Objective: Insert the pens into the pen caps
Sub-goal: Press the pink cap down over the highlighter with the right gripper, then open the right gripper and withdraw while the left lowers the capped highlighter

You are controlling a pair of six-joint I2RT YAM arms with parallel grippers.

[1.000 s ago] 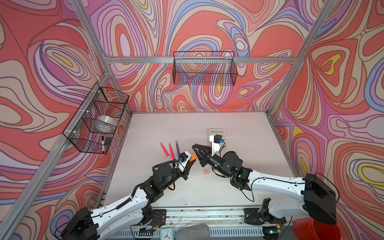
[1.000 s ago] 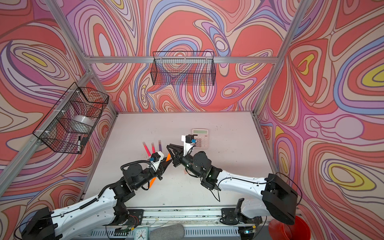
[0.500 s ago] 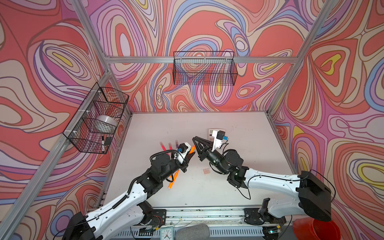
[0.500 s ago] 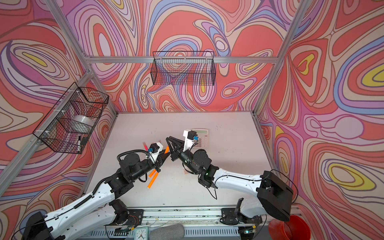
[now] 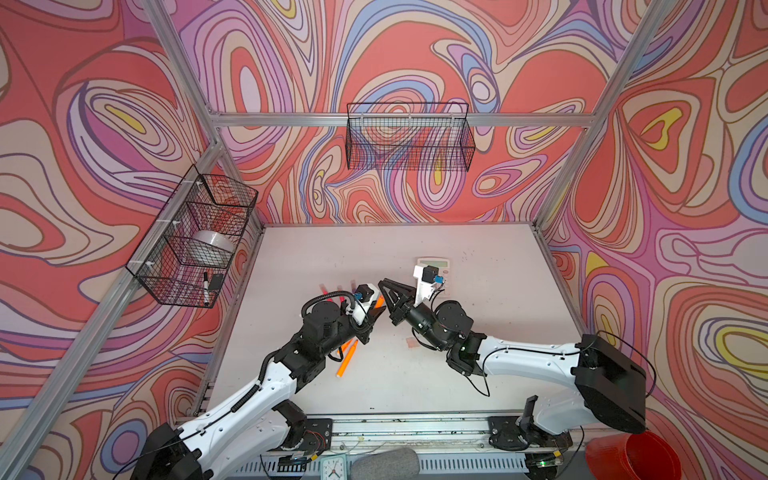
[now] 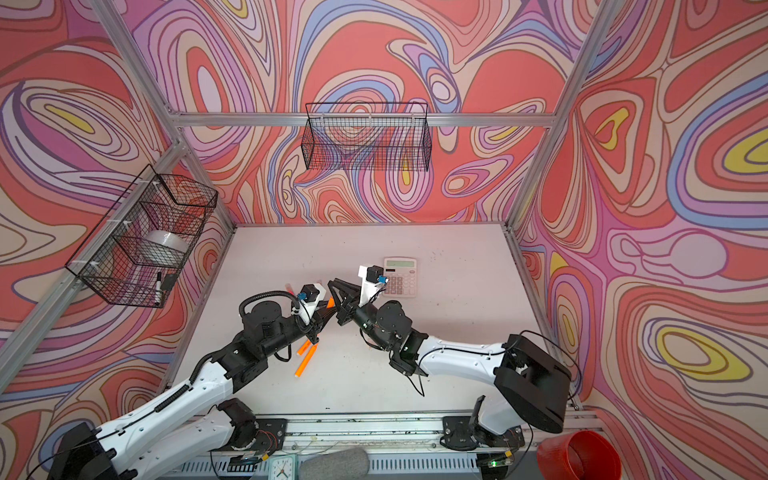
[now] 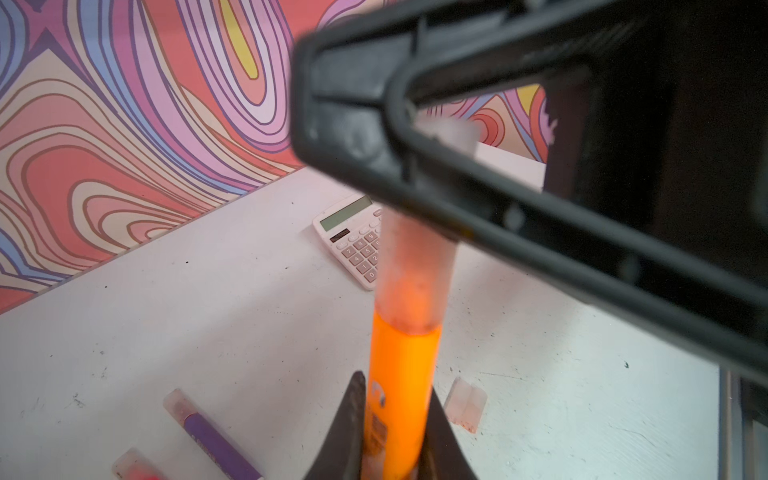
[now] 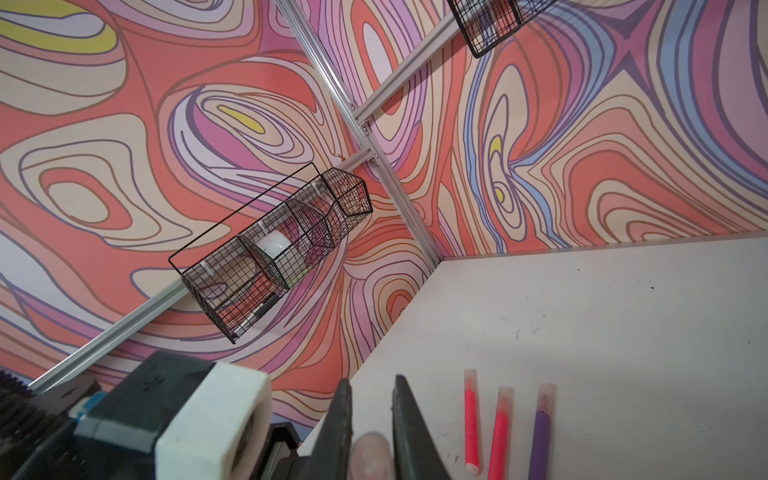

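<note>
A: While it hangs above the table (image 7: 208,311), how does the orange pen (image 7: 401,357) look?
B: Bright and glossy, clamped in the left gripper (image 7: 395,386), tip sunk in a cloudy pale-pink cap (image 7: 413,270). The right gripper (image 8: 372,386) squeezes that cap between narrow jaws.

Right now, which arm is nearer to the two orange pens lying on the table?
Left. The left arm reaches over the orange pens, partly hiding them in both top views; the right arm is off to their right.
</note>
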